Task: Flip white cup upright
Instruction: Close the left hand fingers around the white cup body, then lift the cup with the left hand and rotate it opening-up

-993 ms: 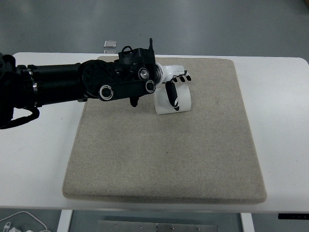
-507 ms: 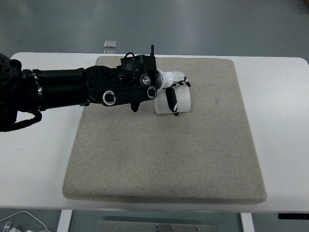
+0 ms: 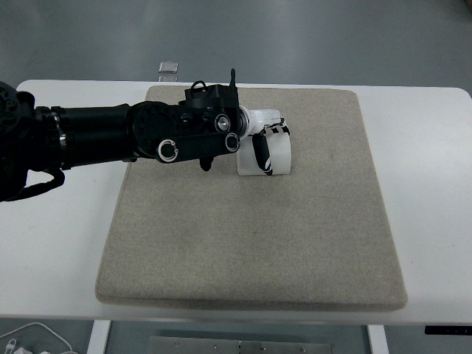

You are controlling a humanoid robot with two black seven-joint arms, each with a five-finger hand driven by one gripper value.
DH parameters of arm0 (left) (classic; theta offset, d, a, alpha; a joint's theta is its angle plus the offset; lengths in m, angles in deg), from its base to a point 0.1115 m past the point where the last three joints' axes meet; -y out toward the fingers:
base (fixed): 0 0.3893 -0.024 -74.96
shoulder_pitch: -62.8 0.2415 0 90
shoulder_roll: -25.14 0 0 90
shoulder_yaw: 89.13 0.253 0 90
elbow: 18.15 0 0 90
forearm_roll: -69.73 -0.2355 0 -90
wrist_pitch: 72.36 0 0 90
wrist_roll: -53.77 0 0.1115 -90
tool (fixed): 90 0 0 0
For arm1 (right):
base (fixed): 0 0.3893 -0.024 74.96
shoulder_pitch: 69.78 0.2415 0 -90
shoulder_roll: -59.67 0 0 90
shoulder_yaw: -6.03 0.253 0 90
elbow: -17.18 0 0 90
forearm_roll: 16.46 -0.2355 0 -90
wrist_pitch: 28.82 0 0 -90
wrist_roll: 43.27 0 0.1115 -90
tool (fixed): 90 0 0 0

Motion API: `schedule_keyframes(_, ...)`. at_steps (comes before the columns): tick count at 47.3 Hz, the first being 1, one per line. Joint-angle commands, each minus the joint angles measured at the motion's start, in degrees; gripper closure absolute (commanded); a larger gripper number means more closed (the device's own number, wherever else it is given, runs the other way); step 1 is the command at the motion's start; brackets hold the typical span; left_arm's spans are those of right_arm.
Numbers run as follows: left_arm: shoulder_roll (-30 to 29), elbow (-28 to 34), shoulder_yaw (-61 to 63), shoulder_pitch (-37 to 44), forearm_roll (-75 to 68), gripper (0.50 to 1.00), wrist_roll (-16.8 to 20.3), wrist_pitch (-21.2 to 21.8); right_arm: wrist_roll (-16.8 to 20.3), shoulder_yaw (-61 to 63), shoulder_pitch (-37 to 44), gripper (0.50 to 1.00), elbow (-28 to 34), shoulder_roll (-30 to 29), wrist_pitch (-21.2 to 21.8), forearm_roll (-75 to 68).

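Left hand (image 3: 264, 144) is wrapped around the white cup (image 3: 274, 156), fingers curled over it, up at the far end of the beige mat (image 3: 251, 243) on the surface. Probably gripping the side so the wrist can roll it upright.

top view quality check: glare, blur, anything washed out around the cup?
Top view: sharp, no motion blur; light even and soft, faint shadow beside the cup. White cup and left hand blend slightly, edges low contrast. Black arm loses detail in dark areas. Mat evenly lit, no glare.
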Motion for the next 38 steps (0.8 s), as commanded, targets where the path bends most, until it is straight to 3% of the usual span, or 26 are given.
schedule_keyframes(1,0.01,0.35,-0.09,-0.14,0.1,0.859,-0.01,0.08,0.0,0.04,0.0,0.572,0.02,0.0,0.0,0.0)
schedule_keyframes(4,-0.08,0.44,-0.52,0.03,0.1,0.945,-0.01,0.17,0.0,0.04,0.0,0.57,-0.07,0.0,0.0,0.0)
schedule_keyframes(7,-0.16,0.44,-1.05,-0.14,0.45,0.96,0.17,0.17,0.0,0.04,0.0,0.57,0.02,0.0,0.0,0.0)
schedule_keyframes(16,-1.13,0.53,-5.97,0.12,1.07,0.977,1.31,-0.18,0.0,0.04,0.0,0.572,0.02,0.0,0.0,0.0)
schedule_keyframes(38,-8.6,1.76,-24.16,9.43,1.07,0.982,8.95,-3.87,0.0,0.04,0.0,0.57,0.02,0.0,0.0,0.0)
